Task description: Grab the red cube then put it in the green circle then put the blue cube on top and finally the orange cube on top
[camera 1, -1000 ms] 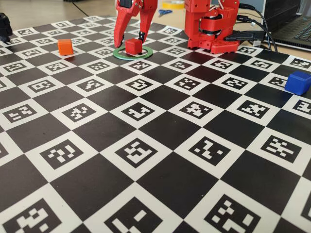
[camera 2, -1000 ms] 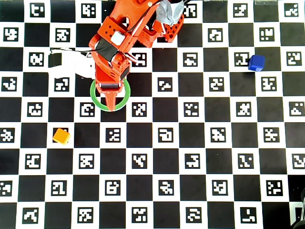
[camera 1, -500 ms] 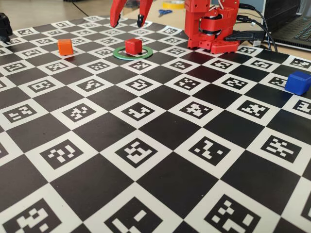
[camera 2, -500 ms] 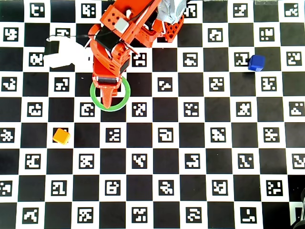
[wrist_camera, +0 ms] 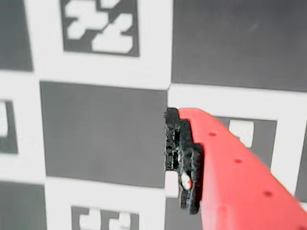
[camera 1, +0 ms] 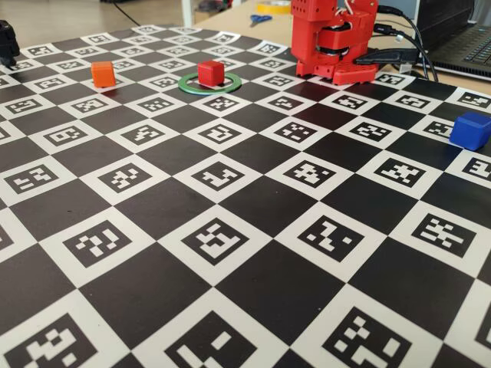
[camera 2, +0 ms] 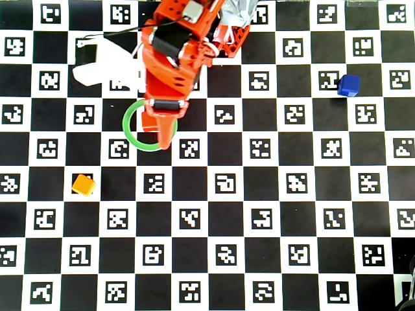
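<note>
Raised above the counter (camera 1: 253, 192), the pincer (camera 2: 162, 133) showed in the overhead view as a red arm reaching over the green circle (camera 2: 130, 126), and was out of frame in the fixed view. The wrist view caught only one red finger with a black pad (wrist_camera: 180, 163) over the checkered mat, with nothing beside it, so whether the jaws stood wide or narrow could not be told; nothing appeared to be held.

The red cube (camera 1: 210, 73) sat inside the green circle (camera 1: 189, 83) in the fixed view, so the first placement looked done. The step in hand seemed to be the turn toward the blue cube (camera 2: 349, 85), which lay well apart, far to the right in the overhead view and near the right edge in the fixed view (camera 1: 469, 130). The next move would call for a long swing across the board, open jaws square to that cube, then a careful set-down on the red one.

The orange cube (camera 2: 83, 184) waited below and left of the ring in the overhead view, clear of that path. The arm's red base (camera 1: 334, 42) stood behind the ring. Nothing seemed to block the reach.
</note>
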{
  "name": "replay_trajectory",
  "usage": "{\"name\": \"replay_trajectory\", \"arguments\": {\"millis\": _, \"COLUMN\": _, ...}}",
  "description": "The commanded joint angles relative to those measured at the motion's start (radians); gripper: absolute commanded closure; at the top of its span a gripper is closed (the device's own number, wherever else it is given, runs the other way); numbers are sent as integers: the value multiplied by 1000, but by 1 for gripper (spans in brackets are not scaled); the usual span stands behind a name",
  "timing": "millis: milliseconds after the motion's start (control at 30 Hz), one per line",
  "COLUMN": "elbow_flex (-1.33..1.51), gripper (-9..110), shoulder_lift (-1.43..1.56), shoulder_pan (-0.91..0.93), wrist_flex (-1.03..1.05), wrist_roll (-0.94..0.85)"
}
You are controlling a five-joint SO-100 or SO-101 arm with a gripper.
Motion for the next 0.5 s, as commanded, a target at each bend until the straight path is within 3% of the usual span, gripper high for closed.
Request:
{"name": "replay_trajectory", "arguments": {"millis": 0, "elbow_flex": -169, "gripper": 59, "shoulder_lift": 44, "shoulder_pan": -104, "wrist_flex": 54, "wrist_roll": 57}}
{"name": "replay_trajectory", "arguments": {"millis": 467, "elbow_flex": -383, "gripper": 60, "shoulder_lift": -41, "shoulder_pan": -552, "wrist_flex": 104, "wrist_roll": 87}}
